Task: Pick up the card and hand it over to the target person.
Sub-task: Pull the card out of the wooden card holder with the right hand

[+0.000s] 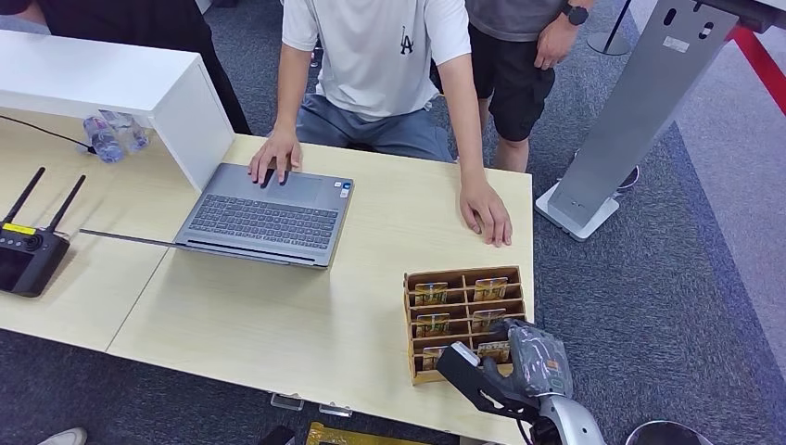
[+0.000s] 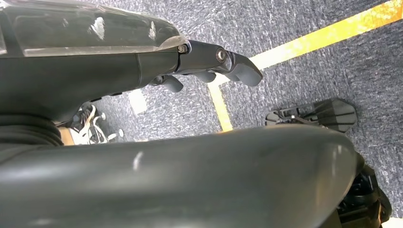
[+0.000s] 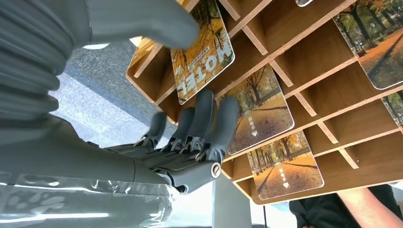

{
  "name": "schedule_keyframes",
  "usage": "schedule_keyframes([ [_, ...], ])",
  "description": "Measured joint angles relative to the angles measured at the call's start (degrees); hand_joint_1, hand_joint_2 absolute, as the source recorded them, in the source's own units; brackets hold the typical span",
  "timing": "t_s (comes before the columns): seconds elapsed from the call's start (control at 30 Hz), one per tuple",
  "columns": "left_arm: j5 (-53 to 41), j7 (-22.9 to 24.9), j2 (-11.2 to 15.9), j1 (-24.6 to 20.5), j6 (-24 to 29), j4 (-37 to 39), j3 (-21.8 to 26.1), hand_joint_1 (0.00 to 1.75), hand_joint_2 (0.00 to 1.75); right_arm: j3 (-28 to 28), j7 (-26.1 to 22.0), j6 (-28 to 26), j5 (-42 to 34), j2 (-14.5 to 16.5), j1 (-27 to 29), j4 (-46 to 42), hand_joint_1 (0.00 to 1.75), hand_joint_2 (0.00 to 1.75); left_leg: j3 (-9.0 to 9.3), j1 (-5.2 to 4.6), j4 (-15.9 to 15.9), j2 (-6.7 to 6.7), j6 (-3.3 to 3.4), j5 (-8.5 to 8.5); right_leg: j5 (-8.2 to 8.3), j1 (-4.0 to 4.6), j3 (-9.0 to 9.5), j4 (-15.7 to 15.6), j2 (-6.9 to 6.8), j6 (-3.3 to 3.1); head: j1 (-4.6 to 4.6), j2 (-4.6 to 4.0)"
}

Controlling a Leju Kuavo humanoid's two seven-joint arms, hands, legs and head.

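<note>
In the head view, a wooden card rack (image 1: 463, 320) divided into compartments sits at the near right corner of the pale worktop (image 1: 306, 315). Cards with an autumn-tree picture stand in its compartments. The right robot hand (image 1: 505, 366) is at the rack's near edge, its dark fingers reaching into the closest row; whether they touch a card cannot be told from here. Beyond the robot hand, across the worktop, a person in a white shirt (image 1: 375, 56) rests one hand (image 1: 487, 211) flat on the worktop well beyond the rack and the other on an open laptop (image 1: 269, 218). Far off to the left lies a black controller with two antennas (image 1: 28, 255).

In the left wrist view, the left robot hand (image 2: 209, 66) hangs over grey carpet with a yellow line (image 2: 304, 42). Its fingers are loosely curled and hold nothing.

In the right wrist view, the task's card (image 3: 204, 52) shows plainly: glossy, rounded corners, orange-yellow trees and the word "HOTEL" in white. It leans out of its compartment in the rack (image 3: 304, 90), between the thick grey thumb (image 3: 142, 21) on one face and the dark fingertips (image 3: 204, 109) at its lower edge on the other. The thumb and fingers are still wide apart at the card; the fingertips appear to touch its edge, but the hand is not closed around it. Just beside the fingers, two more cards (image 3: 261, 109) with the same tree scene sit in neighbouring compartments.
</note>
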Motion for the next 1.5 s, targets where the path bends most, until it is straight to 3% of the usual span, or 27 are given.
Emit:
schedule_keyframes([
  [0.13, 0.0, 0.0, -0.1, 0.0, 0.0, 0.0, 0.0, 0.00, 0.00, 0.0, 0.0, 0.0, 0.0, -0.1, 0.0, 0.1, 0.37, 1.75, -0.02, 0.00, 0.0, 0.00, 0.00, 0.01, 0.01, 0.00, -0.02, 0.0, 0.00, 0.00, 0.00, 0.00],
  [0.5, 0.0, -0.1, 0.0, 0.0, -0.1, 0.1, 0.1, 0.00, 0.00, 0.5, 0.3, 0.1, -0.9, 0.0, -0.3, 0.7, 0.64, 1.75, -0.01, 0.00, 0.0, 0.00, 0.00, -0.01, -0.01, 0.00, -0.01, 0.0, 0.00, 0.00, 0.00, 0.00],
  [0.73, 0.0, 0.0, 0.0, 0.0, -0.1, 0.1, 0.0, 0.00, 0.00, 0.2, 0.3, 0.0, -1.1, 0.1, -0.3, 1.1, 1.03, 1.75, 0.03, 0.01, 0.0, -0.01, 0.02, -0.04, -0.04, 0.01, 0.03, 0.0, -0.01, -0.01, 0.00, 0.00],
  [0.87, -0.1, 0.0, -0.1, 0.0, 0.0, 0.1, 0.0, 0.00, 0.00, 0.2, 0.3, 0.0, -1.1, 0.1, -0.3, 1.1, 1.13, 1.75, 0.00, 0.00, 0.0, 0.00, 0.00, 0.01, 0.01, 0.00, 0.00, 0.0, 0.00, 0.01, 0.00, 0.00],
  [1.33, -0.1, 0.0, -0.1, 0.0, 0.0, 0.0, -0.1, 0.00, 0.00, -0.1, 0.1, -0.1, -1.3, 0.1, -0.2, 1.2, 1.16, 1.75, 0.00, -0.01, 0.0, -0.01, 0.01, -0.02, -0.02, -0.01, 0.01, 0.0, -0.01, 0.00, 0.00, 0.00],
  [1.4, -0.2, 0.0, -0.1, 0.0, 0.0, 0.0, -0.2, 0.00, 0.00, -0.1, 0.0, -0.1, -1.3, 0.0, -0.2, 1.2, 1.26, 1.75, -0.01, -0.01, 0.0, -0.01, 0.00, 0.01, 0.01, -0.01, 0.00, 0.0, -0.01, 0.01, 0.00, 0.00],
  [1.5, -1.0, 0.2, 0.0, -0.1, -0.1, 0.0, -0.9, 0.00, 0.00, -0.1, 0.0, 0.0, -1.3, -0.1, -0.2, 1.1, 1.56, 1.75, 0.02, 0.00, 0.0, -0.01, 0.01, -0.02, -0.03, 0.00, 0.03, 0.0, -0.01, 0.00, 0.00, 0.00],
])
